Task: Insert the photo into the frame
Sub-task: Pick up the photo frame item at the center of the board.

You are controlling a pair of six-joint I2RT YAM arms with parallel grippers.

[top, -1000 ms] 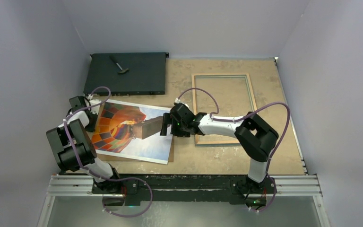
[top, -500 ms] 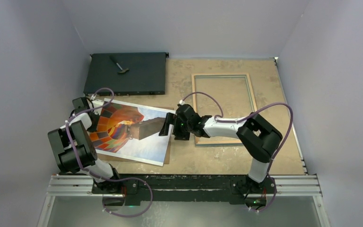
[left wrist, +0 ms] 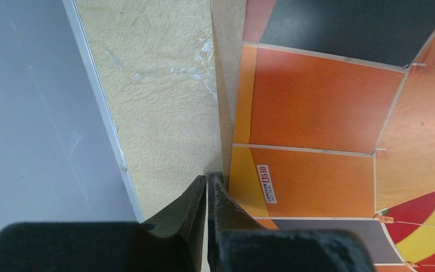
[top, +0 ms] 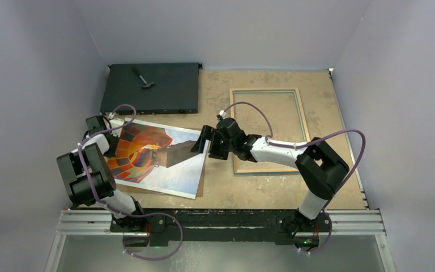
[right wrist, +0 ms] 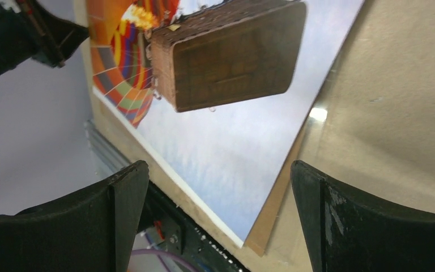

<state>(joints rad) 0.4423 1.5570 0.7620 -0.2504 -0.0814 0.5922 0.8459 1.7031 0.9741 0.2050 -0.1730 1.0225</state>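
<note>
At the far left of the top view, the left hand [left wrist: 208, 182] sits at the left short edge of the rectangular paper photo [top: 170, 173] of an orange-red hot-air balloon. Its fingers are pressed together right on that edge. Whether they nip the print, the panel under it, or both cannot be told. Gripping there looks meant to steady or lift that end. The photo lies picture-up in the lower-left part of the tan surface [top: 249, 190], on a plain brown fibreboard backing panel [right wrist: 269, 224] that peeks out along its right side. Its long axis runs left to right across the view, dipping slightly toward the right. The balloon's crown points left and the dark basket right. Just right of it, the right hand [right wrist: 215, 170] hangs over the print's right short edge with its fingers spread wide and holding nothing, probably ready to take that end. Further right, apart from the print, the thin rectangular light-wood picture frame [top: 266, 90] lies flat with its long axis running bottom to top. The print would therefore seem to need about a quarter turn to match it.
</note>
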